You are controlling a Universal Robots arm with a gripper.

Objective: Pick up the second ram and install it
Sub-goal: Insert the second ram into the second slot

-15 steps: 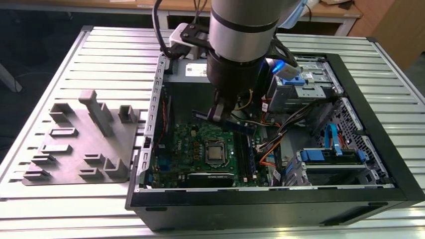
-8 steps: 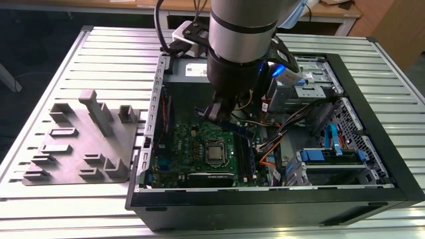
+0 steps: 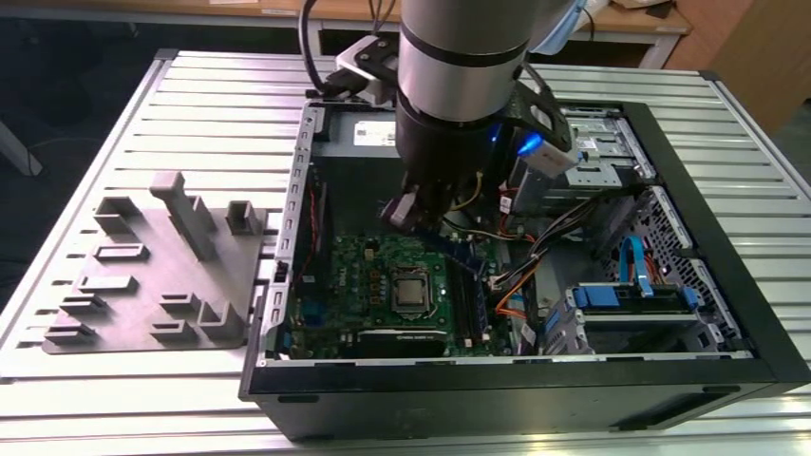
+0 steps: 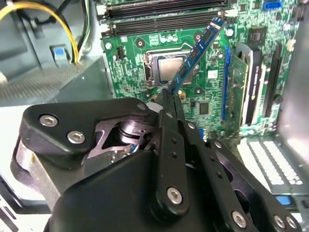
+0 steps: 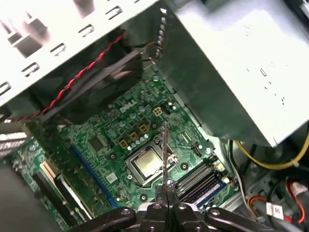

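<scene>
Tool (image 4: 170, 96) is clamped tight on one end of the second ram (image 4: 196, 50). The stick is tilted and held in the air over the motherboard (image 4: 125, 72), above the CPU socket (image 4: 166, 67) and apart from the memory slots (image 4: 164, 12). The motherboard sits inside the open PC case (image 3: 747, 313) on the bench (image 3: 76, 142). A grey fixture block (image 3: 152, 275) lies beside the case, on the exterior view's left.

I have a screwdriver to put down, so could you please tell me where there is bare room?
The table is bare beyond the grey fixture block, up to the case, and in a narrow strip past the case at the exterior view's right. Inside the case is crowded: cables, plus the gripper holding the second ram over the motherboard.
</scene>
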